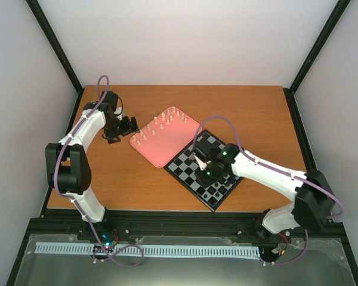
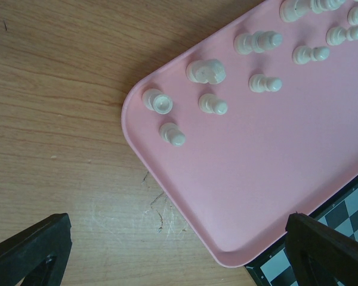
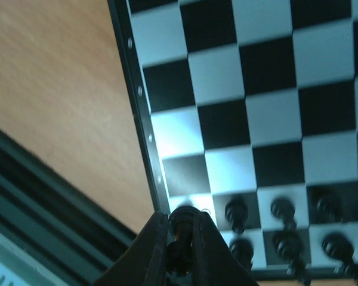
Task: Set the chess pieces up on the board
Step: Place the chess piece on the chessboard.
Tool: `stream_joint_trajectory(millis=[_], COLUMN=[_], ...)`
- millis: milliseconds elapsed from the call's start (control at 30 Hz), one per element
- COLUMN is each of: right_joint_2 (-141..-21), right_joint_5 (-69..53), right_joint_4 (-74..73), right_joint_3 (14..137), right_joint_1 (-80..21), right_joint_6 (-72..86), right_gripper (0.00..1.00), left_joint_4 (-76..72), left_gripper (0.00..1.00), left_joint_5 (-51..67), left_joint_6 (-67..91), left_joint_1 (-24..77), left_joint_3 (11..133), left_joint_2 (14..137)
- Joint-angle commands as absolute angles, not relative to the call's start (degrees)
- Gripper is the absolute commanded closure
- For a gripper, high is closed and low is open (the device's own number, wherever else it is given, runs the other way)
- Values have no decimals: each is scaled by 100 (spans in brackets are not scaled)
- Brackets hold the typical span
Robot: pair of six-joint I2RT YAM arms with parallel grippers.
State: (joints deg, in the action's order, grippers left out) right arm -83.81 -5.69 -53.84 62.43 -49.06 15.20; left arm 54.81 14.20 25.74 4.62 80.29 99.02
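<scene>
The black piece (image 3: 181,219) is pinched tight in the right gripper (image 3: 180,232), just above a corner of the board (image 3: 268,71), beside the other black pieces (image 3: 280,211) lined up along that edge. I think it is being put on its square, so next it must go straight down and be let go softly without bumping its neighbours. The cream pieces (image 2: 207,71) wait on the pink tray (image 2: 274,179), and the left gripper (image 2: 179,253) hangs by the tray's edge with its fingers wide apart.
</scene>
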Motion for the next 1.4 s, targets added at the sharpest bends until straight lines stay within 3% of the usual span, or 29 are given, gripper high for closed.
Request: stream_joint_trajectory(millis=[0, 433, 1367], right_joint_2=[-7547, -6848, -6665], right_joint_5=[-424, -589, -770], right_joint_4=[-5082, -4533, -4385], right_joint_3=[5602, 4357, 3739], right_joint_1=[-5169, -5265, -5265], right_joint_6=[2149, 2528, 3162], right_gripper=[94, 93, 93], left_joint_4=[5408, 5411, 5362], left_gripper=[0, 0, 0], left_joint_5=[1453, 1389, 1454], left_joint_6=[2562, 2557, 2580], left_joint_1=[504, 507, 517], left_joint_3=[8134, 8096, 8056], left_joint_2=[9755, 9696, 9712])
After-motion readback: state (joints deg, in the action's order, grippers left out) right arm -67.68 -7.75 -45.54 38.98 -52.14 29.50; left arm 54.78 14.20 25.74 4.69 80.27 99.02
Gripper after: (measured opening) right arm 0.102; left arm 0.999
